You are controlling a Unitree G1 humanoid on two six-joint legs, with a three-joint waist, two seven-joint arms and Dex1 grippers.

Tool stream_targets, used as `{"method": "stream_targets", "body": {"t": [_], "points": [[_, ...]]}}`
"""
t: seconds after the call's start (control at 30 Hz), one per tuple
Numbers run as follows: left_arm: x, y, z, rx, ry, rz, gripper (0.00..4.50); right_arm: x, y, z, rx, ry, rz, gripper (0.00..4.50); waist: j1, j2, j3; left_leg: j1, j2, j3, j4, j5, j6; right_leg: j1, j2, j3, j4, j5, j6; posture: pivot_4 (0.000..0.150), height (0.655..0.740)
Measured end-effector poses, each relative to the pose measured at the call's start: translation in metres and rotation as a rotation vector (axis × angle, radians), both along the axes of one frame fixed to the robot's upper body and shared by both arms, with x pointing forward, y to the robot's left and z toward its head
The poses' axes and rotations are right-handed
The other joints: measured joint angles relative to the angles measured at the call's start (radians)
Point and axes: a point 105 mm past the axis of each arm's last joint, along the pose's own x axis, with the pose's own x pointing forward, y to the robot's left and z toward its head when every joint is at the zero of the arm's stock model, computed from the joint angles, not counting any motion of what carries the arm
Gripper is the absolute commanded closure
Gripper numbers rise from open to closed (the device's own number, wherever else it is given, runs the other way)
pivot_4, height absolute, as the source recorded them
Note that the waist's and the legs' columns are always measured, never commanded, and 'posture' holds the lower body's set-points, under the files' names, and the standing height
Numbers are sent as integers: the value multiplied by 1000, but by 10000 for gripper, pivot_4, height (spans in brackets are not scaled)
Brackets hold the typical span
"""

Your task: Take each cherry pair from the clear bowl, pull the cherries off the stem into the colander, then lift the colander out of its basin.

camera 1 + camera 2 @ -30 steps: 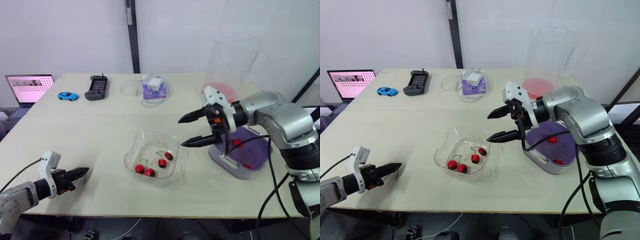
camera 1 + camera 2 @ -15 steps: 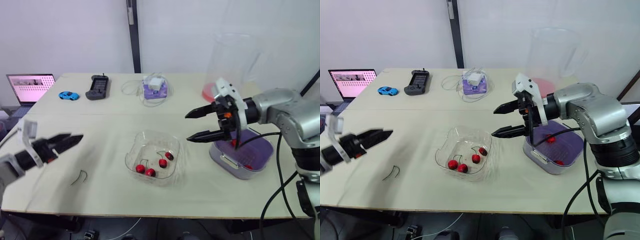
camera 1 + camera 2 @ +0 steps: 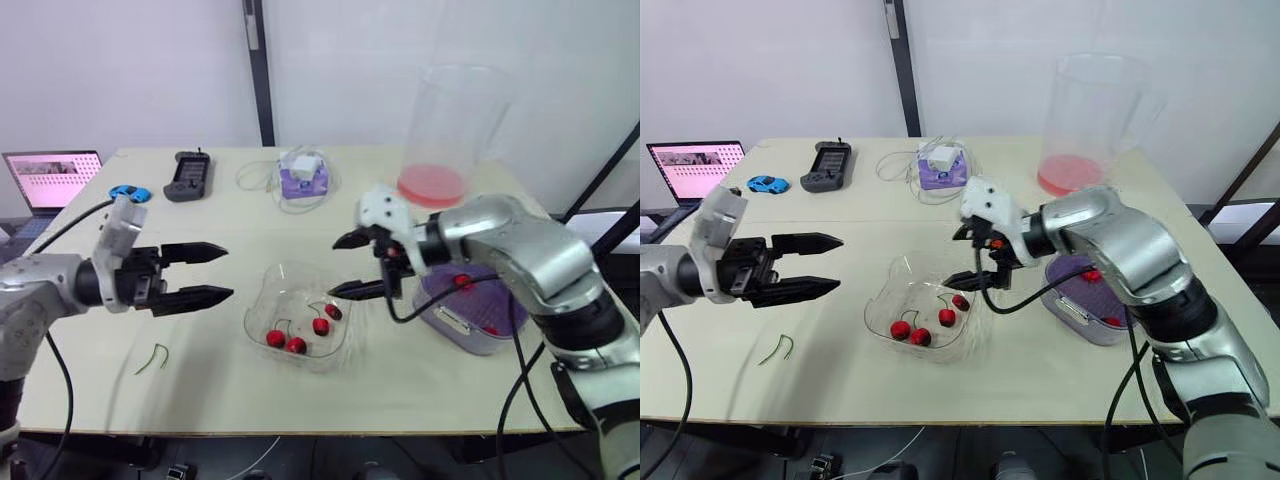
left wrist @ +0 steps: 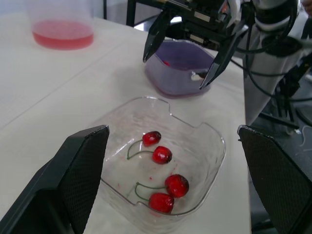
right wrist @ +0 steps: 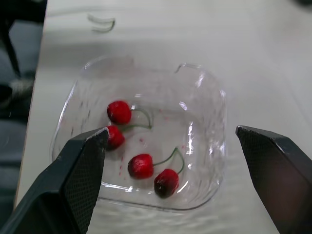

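Cherries point(image 5: 141, 165): glossy red with thin green stems.
Clear bowl point(image 3: 270, 300): colourless.
Colander point(image 3: 500, 295): purple.
Basin point(image 3: 455, 325): pale lilac-grey.
Table point(image 3: 250, 210): plain pale cream.
Loose stem point(image 3: 152, 358): green, near the table's front left corner.
Toy car point(image 3: 767, 184): bright blue, by the table's left edge.
Jug point(image 3: 447, 130): clear, pink-red at the bottom.
Left gripper point(image 3: 229, 270), right gripper point(image 3: 333, 267): black fingers, white housings.

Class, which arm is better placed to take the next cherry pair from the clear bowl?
Probably right: the open right gripper hangs at the clear bowl's rim by the cherry pairs; the left gripper is farther off.
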Motion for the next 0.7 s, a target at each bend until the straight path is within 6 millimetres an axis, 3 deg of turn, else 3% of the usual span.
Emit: {"method": "stream_targets", "body": {"t": [0.07, 0.23, 0.4, 0.57, 0.7], "points": [[0, 0, -2, 6, -1, 4, 543, 4, 5, -4, -59, -6, -2, 0, 0, 0, 0, 0, 0, 0, 0, 0, 0, 0, 0, 0, 0, 0, 0, 1500, 7332], [-1, 1, -16, 4, 39, 12, 543, 20, 15, -39, -239, 33, -47, 0, -6, 0, 0, 0, 0, 0, 0, 0, 0, 0, 0, 0, 1, 0, 0, 1500, 7332], [-2, 0, -21, 14, 45, 24, 543, 26, 24, -50, -322, 56, -96, 0, -10, 0, 0, -1, 0, -1, 0, 0, 0, -1, 0, 0, 1, 0, 0, 1500, 7332], [-3, 0, -22, 10, 51, 41, 543, 11, 42, -61, -322, 154, -73, 0, -12, 0, 0, -1, 0, -1, 0, 0, 0, -1, 0, 0, 1, 0, 0, 1500, 7332], [-4, 4, -25, 6, 60, 64, 543, 10, 43, -62, -326, 164, -86, 0, -10, 0, 0, -1, 0, -1, 0, 0, 0, -1, 0, -1, 1, 0, 0, 1500, 7332]]}}
